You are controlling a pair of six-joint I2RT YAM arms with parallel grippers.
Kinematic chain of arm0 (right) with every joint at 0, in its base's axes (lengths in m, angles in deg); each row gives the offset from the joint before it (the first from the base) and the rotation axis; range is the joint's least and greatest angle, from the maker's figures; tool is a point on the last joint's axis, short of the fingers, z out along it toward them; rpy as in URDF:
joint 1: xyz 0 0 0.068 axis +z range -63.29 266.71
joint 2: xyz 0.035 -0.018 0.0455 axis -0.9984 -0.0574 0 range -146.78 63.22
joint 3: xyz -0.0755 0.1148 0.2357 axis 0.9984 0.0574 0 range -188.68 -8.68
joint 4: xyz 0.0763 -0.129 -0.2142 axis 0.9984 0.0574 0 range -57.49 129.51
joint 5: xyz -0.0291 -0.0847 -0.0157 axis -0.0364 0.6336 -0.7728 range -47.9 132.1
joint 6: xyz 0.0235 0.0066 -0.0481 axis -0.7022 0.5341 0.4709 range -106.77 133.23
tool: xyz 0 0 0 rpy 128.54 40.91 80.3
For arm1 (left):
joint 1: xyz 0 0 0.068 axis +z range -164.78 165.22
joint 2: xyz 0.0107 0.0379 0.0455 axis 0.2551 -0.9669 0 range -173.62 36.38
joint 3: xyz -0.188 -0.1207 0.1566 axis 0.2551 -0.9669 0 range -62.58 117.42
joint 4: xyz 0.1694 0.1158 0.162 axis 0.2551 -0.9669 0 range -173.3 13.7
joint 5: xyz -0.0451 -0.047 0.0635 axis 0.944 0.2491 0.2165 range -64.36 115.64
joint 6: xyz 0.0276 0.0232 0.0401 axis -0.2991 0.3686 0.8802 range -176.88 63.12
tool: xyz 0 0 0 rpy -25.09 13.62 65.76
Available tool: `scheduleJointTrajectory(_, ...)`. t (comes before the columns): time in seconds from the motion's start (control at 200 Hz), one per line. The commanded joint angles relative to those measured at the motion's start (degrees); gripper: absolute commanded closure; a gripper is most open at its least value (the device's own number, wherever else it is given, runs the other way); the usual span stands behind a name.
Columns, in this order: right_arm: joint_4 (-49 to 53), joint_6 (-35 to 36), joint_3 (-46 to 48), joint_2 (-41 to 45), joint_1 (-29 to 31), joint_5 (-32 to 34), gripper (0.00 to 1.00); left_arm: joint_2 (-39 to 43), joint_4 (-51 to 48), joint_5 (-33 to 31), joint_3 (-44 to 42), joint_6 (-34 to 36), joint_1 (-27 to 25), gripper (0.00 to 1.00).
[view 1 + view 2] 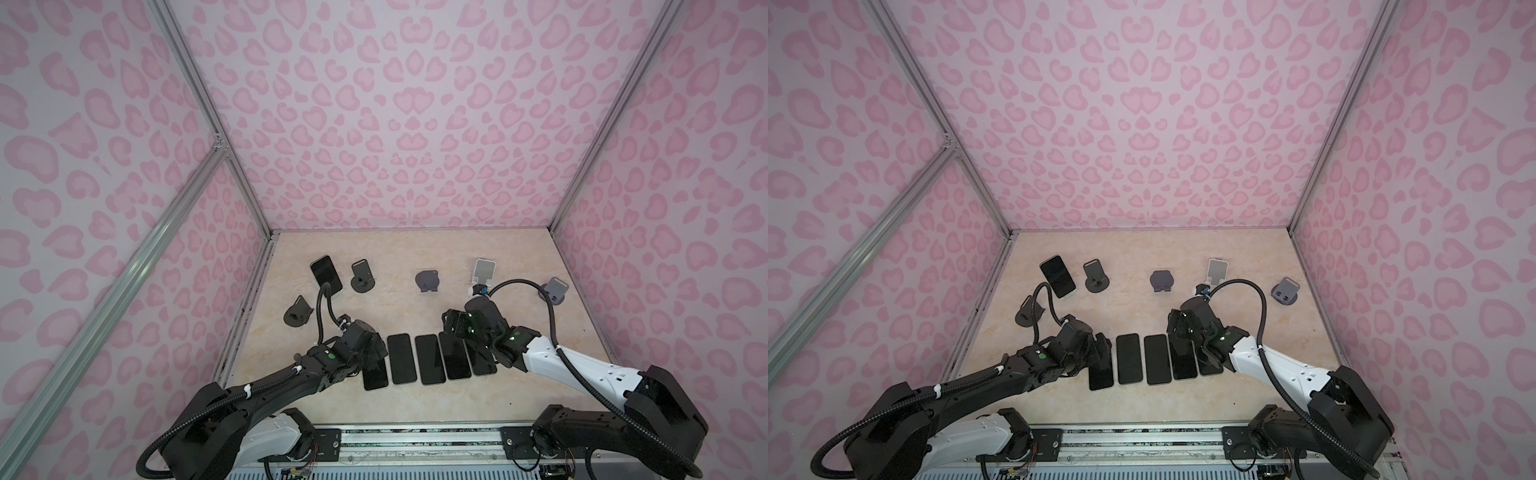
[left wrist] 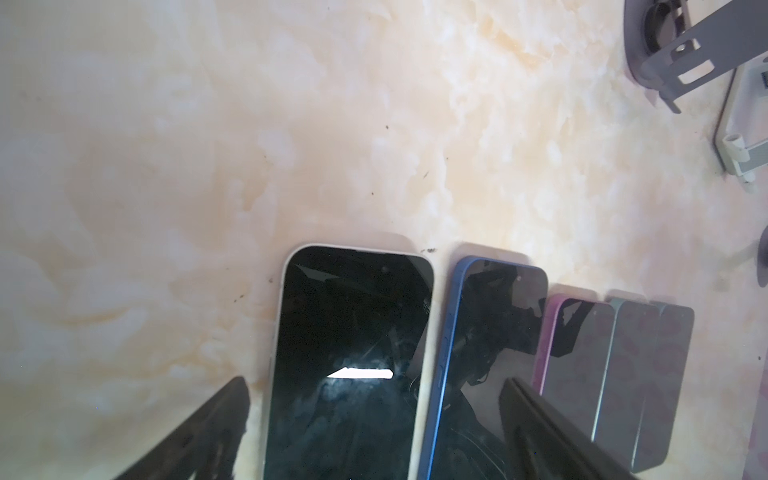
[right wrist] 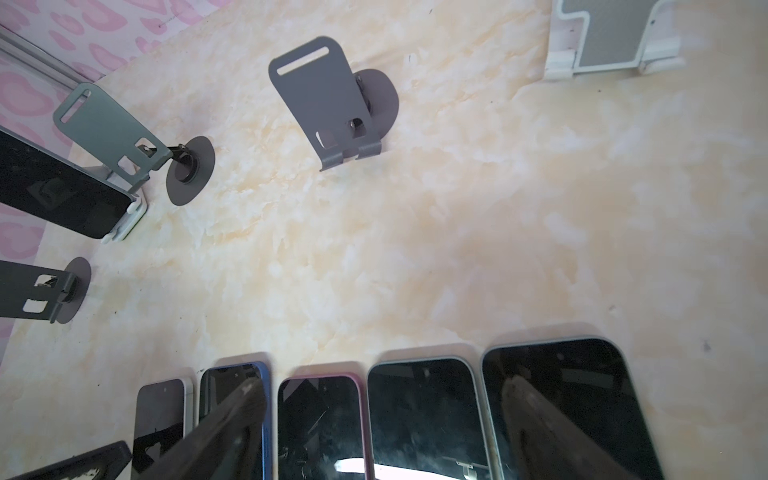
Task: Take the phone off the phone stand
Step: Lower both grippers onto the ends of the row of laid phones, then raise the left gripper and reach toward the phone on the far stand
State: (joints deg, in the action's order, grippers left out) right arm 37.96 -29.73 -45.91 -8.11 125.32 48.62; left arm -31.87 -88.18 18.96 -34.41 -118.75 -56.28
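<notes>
Marbled tabletop (image 1: pixel 374 266), glossy round-cornered phone (image 1: pixel 326 273)

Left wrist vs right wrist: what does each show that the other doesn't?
Left wrist only: both fingers of the open left pincer, flanking the white phone. Right wrist only: the propped phone on its stand, and the open right pincer. Both: blue phone, pink phone, grey stand, empty white stand.
</notes>
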Motion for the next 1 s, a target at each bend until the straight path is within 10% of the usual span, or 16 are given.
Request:
scheduleJointTrajectory(0.0, -1.4, -0.1, 0.6, 1.1, -0.1, 1.1, 0.09, -1.7, 2.3, -0.7, 0.3, -1.3, -0.7, 0.03)
scheduleJointTrajectory(0.665, -1.0, 0.2, 2.6, 5.3, -0.1, 1.7, 0.09, -9.5, 5.2, -2.8, 7.3, -3.1, -7.5, 0.03)
scheduleJointTrajectory(0.995, -1.1, 4.5, 0.3, 4.3, -1.6, -0.1, 0.09, 0.0, -7.7, -14.9, 13.4, 2.3, -6.7, 0.01)
